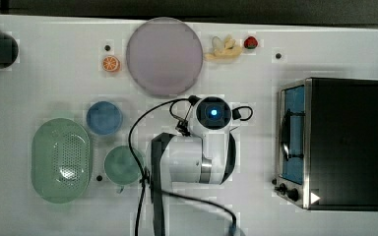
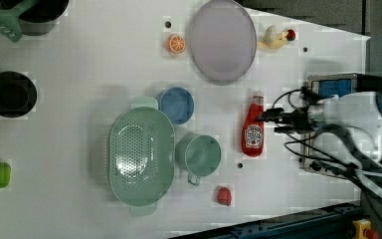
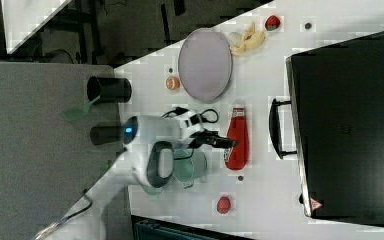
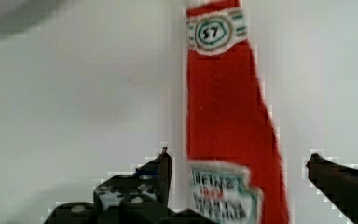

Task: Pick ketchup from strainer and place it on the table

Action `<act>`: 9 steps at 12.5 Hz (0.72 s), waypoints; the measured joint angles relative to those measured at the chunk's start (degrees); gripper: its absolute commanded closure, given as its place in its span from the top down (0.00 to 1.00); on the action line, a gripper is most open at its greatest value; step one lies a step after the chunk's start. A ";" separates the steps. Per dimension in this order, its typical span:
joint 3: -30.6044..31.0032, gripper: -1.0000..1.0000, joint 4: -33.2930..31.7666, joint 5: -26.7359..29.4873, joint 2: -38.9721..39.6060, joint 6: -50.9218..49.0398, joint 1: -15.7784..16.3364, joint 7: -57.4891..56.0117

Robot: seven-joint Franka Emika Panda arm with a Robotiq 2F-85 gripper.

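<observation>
Ketchup (image 2: 252, 130) lies flat on open table (image 2: 79, 74) — fingers (image 4: 164, 169) spread clear.

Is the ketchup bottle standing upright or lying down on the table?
Lying down: the ketchup rests on its side on the table, outside the strainer.

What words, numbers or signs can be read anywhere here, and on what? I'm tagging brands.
"57": neck band of the ketchup, which lies on the table.
"HEINZ": top line of its white body label; the lines beneath are too blurred to read.
Triangle sign on the black oven: too small to read.
</observation>
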 measured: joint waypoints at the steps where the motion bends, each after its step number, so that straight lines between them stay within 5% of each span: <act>1: 0.10 1.00 1.12 -0.03 -3.46 -4.48 0.00 0.83; 5: 1.01 1.00 13.88 0.63 -14.10 -26.17 -0.77 5.94; 9: 0.60 1.00 27.58 0.85 -18.52 -36.33 -0.40 9.58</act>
